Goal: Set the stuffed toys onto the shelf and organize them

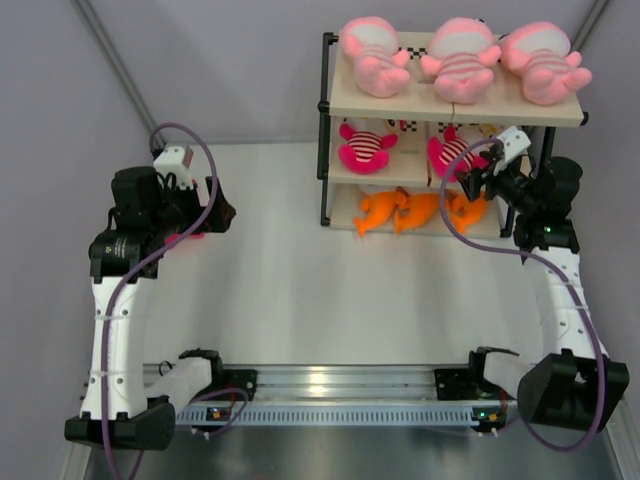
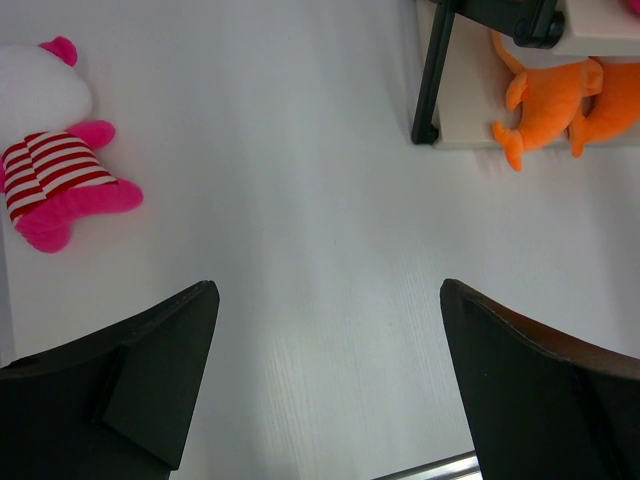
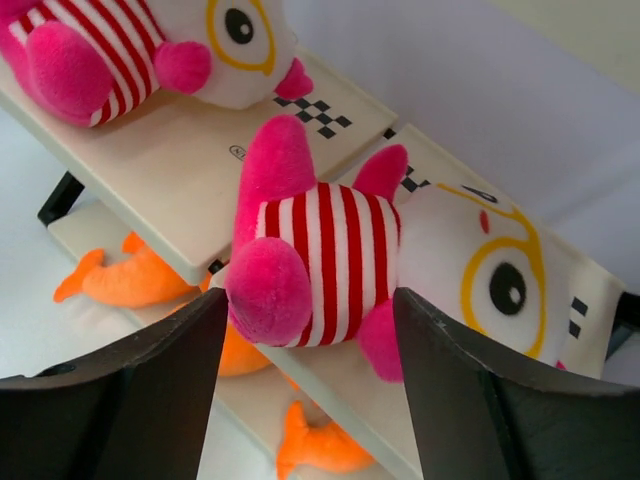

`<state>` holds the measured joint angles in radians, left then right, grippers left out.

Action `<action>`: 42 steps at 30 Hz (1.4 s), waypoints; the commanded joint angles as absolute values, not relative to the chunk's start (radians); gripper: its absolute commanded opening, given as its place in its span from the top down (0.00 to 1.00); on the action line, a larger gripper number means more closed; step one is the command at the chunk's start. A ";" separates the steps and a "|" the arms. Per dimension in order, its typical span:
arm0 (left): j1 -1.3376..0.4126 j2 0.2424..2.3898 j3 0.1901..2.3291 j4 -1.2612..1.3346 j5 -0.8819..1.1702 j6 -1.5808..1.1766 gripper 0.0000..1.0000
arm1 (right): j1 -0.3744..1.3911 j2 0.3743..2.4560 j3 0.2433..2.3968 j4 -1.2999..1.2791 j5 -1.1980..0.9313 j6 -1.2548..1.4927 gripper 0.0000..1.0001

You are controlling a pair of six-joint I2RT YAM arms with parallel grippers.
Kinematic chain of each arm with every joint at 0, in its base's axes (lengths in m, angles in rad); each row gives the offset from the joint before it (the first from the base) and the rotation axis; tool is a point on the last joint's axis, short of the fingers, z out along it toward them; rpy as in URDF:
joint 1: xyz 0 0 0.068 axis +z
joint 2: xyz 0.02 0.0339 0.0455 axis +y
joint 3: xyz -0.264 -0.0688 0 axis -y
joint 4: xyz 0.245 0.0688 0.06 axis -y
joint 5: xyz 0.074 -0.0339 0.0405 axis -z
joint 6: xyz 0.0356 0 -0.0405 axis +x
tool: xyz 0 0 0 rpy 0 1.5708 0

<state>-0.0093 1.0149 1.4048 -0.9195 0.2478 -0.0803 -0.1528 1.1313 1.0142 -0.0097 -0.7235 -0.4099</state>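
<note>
The shelf (image 1: 325,130) stands at the far right. Three pale pink toys (image 1: 460,60) lie on its top board and orange fish toys (image 1: 400,210) on the bottom one. Two hot-pink toys lie on the middle board (image 3: 190,170): one at the left (image 3: 130,50), one at the right (image 3: 330,250). My right gripper (image 3: 308,295) is open at the right toy's feet, a finger on each side of it. A third hot-pink toy (image 2: 55,170) lies on the table at the left. My left gripper (image 2: 328,285) hangs open over bare table beside it, holding nothing.
A metal rail (image 1: 330,385) with both arm bases runs along the near edge. Grey walls close in the left and back. The shelf's black post (image 2: 435,70) and an orange toy (image 2: 550,95) show at the upper right of the left wrist view.
</note>
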 commanded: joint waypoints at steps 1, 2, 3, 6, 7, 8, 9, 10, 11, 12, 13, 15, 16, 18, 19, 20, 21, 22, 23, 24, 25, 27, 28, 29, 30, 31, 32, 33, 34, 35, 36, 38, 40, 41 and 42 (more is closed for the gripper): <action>-0.008 1.012 1.422 -0.876 0.270 -0.087 0.02 | -0.143 1.075 1.006 0.126 -0.603 -0.215 0.32; -0.006 1.011 1.422 -0.876 0.273 -0.086 0.02 | -0.129 1.071 1.011 0.126 -0.571 -0.171 0.27; -0.008 1.011 1.420 -0.874 0.279 -0.083 0.02 | -0.121 1.066 1.015 0.118 -0.542 -0.113 0.21; -0.008 1.011 1.422 -0.876 0.284 -0.083 0.02 | -0.092 1.029 1.014 0.109 -0.412 0.038 0.18; -0.008 1.011 1.424 -0.876 0.291 -0.083 0.02 | -0.086 1.014 1.000 0.113 -0.376 0.075 0.17; -0.008 1.009 1.424 -0.877 0.293 -0.081 0.02 | -0.072 0.974 0.991 0.127 -0.341 0.115 0.16; -0.008 1.006 1.424 -0.876 0.301 -0.081 0.02 | -0.065 0.951 0.979 0.136 -0.262 0.185 0.15; -0.008 1.005 1.420 -0.876 0.301 -0.081 0.02 | -0.054 0.930 0.967 0.138 -0.208 0.224 0.15; -0.008 1.002 1.419 -0.876 0.304 -0.080 0.02 | -0.022 0.893 0.951 0.123 -0.142 0.265 0.15; -0.006 1.000 1.416 -0.876 0.307 -0.074 0.02 | -0.008 0.881 0.945 0.111 -0.017 0.337 0.15; -0.008 0.999 1.414 -0.876 0.316 -0.071 0.02 | 0.036 0.870 0.939 0.100 0.045 0.363 0.15; -0.006 0.997 1.413 -0.876 0.318 -0.071 0.02 | 0.116 0.870 0.934 0.068 0.211 0.441 0.12; -0.008 0.994 1.411 -0.876 0.318 -0.072 0.02 | 0.136 0.893 0.937 0.058 0.237 0.471 0.03; -0.008 0.993 1.410 -0.877 0.321 -0.071 0.02 | 0.155 0.929 0.957 0.010 0.227 0.585 0.01; -0.008 0.991 1.408 -0.876 0.322 -0.068 0.02 | 0.155 0.972 0.977 0.003 0.212 0.607 0.01; -0.008 0.988 1.407 -0.877 0.327 -0.061 0.02 | 0.166 0.989 0.986 0.003 0.216 0.626 0.01; -0.008 0.986 1.405 -0.876 0.328 -0.060 0.02 | 0.179 1.006 0.994 -0.024 0.279 0.638 0.01; -0.008 0.985 1.405 -0.876 0.330 -0.058 0.02 | 0.195 1.017 0.994 -0.025 0.331 0.637 0.01; -0.008 0.982 1.405 -0.877 0.331 -0.055 0.02 | 0.225 1.019 0.983 -0.012 0.450 0.637 0.01; -0.008 0.985 1.405 -0.876 0.334 -0.054 0.03 | 0.239 1.012 0.965 -0.002 0.498 0.638 0.01; -0.006 0.980 1.405 -0.876 0.336 -0.052 0.03 | 0.254 1.003 0.933 0.059 0.540 0.649 0.01; -0.008 0.983 1.407 -0.877 0.339 -0.049 0.03 | 0.255 1.014 0.919 0.083 0.543 0.663 0.01; -0.008 0.983 1.408 -0.876 0.337 -0.048 0.03 | 0.255 1.038 0.926 0.087 0.540 0.669 0.01; -0.008 0.988 1.408 -0.876 0.339 -0.045 0.03 | 0.255 1.052 0.927 0.101 0.535 0.672 0.01; -0.008 0.989 1.411 -0.876 0.339 -0.043 0.03 | 0.255 1.063 0.923 0.115 0.525 0.684 0.00; -0.008 0.992 1.413 -0.876 0.339 -0.041 0.03 | 0.255 1.072 0.913 0.130 0.522 0.692 0.02; -0.008 0.997 1.414 -0.876 0.337 -0.040 0.03 | 0.255 1.090 0.910 0.158 0.522 0.696 0.03; -0.008 0.999 1.416 -0.877 0.336 -0.040 0.03 | 0.255 1.100 0.911 0.161 0.532 0.699 0.04; -0.008 1.002 1.417 -0.877 0.334 -0.040 0.03 | 0.255 1.120 0.922 0.161 0.532 0.698 0.05; -0.006 1.003 1.419 -0.877 0.331 -0.040 0.03 | 0.255 1.129 0.926 0.163 0.532 0.698 0.07; -0.008 1.003 1.420 -0.876 0.331 -0.037 0.03 | 0.255 1.137 0.933 0.167 0.528 0.689 0.08; -0.008 1.006 1.422 -0.876 0.322 -0.028 0.03 | 0.255 1.154 0.937 0.182 0.503 0.675 0.14; -0.008 1.009 1.422 -0.877 0.311 -0.023 0.03 | 0.255 1.149 0.911 0.227 0.499 0.666 0.41; -0.008 1.009 1.422 -0.877 0.307 -0.021 0.03 | 0.253 1.143 0.905 0.235 0.499 0.661 0.56; -0.008 1.009 1.422 -0.876 0.305 -0.018 0.03 | 0.253 1.138 0.899 0.235 0.497 0.651 0.65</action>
<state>-0.0093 1.0092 1.4040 -0.9195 0.3164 -0.0441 0.2470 1.1591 0.9081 0.1429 0.4915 0.6662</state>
